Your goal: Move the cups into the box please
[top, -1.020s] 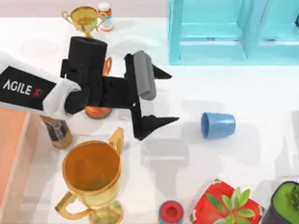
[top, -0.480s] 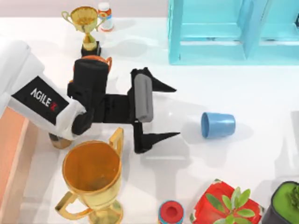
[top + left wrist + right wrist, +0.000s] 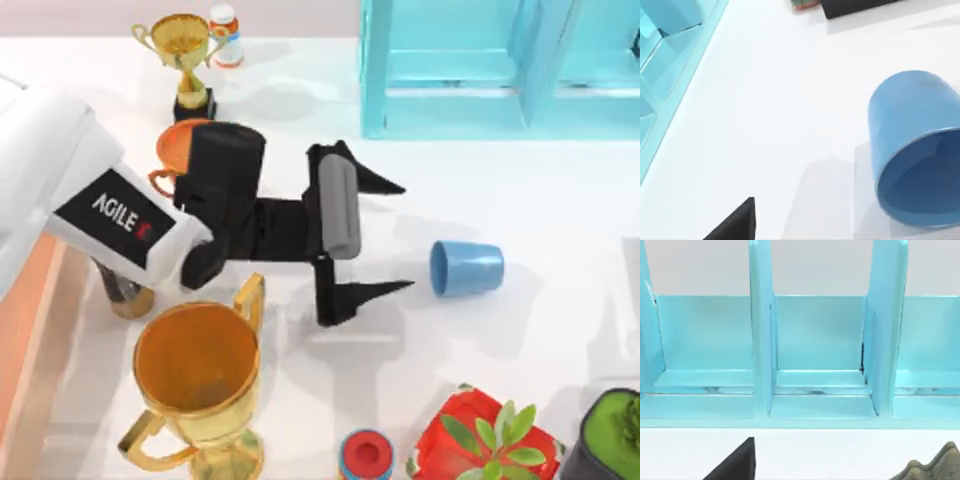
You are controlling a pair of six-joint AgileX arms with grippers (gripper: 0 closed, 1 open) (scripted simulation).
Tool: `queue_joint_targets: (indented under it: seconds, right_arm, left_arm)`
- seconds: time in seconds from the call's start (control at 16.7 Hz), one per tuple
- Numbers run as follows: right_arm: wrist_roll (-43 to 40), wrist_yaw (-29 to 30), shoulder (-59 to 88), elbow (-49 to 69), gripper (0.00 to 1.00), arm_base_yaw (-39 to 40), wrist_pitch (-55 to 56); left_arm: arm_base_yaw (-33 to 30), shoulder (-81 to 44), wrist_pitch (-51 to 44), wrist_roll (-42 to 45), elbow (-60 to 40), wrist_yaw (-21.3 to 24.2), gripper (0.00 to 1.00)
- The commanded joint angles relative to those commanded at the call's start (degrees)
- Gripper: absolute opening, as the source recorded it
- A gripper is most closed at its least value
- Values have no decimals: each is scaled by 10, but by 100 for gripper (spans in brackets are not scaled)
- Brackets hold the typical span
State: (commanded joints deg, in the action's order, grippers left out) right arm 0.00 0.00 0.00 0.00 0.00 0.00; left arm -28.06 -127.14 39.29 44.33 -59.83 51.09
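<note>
**Reaching toward the tipped blue cup with fingers spread wide**

Look at the top view and you find your left gripper (image 3: 398,236) out over the white table (image 3: 560,200), a little left of its middle, with the two black fingers set wide apart and nothing between them. One fingertip (image 3: 385,182) points toward the table's right edge on the far side, the other lies nearer you, and both aim at the blue cup (image 3: 466,268).

That cup lies on its side just right of the table's centre, apart from the fingertips, its open mouth turned toward the gripper. In the left wrist view you see the same cup (image 3: 915,150) close up, its hollow facing the camera, resting on bare table with the turquoise shelf cabinet (image 3: 670,65) off to one side and one dark fingertip (image 3: 735,225) at the frame's edge.

The salmon-pink box (image 3: 25,330) sits at the table's left edge, partly under the white arm, well apart from the cup.

Near the arm stand a large gold trophy (image 3: 195,385) by the front edge, a small gold trophy (image 3: 182,50) at the back edge, and an orange trophy cup (image 3: 175,150) between them. A potted succulent in a red pot (image 3: 485,440) stands at the front edge.

Your right wrist view faces the cabinet's compartments (image 3: 817,355); from it you cannot tell how the right gripper's fingers stand.
</note>
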Motion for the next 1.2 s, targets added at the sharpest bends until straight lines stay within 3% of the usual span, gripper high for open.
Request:
queue_joint_targets:
  seconds: [0.36, 0.72, 1.2]
  right_arm:
    - [0, 0, 0, 0, 100, 0, 0]
    - [0, 0, 0, 0, 100, 0, 0]
    - [0, 0, 0, 0, 100, 0, 0]
  left_arm:
    - [-47, -107, 17, -38, -120, -44, 100]
    - [-66, -130, 26, -46, -138, -58, 100]
    - [-66, -130, 26, -46, -138, -58, 40]
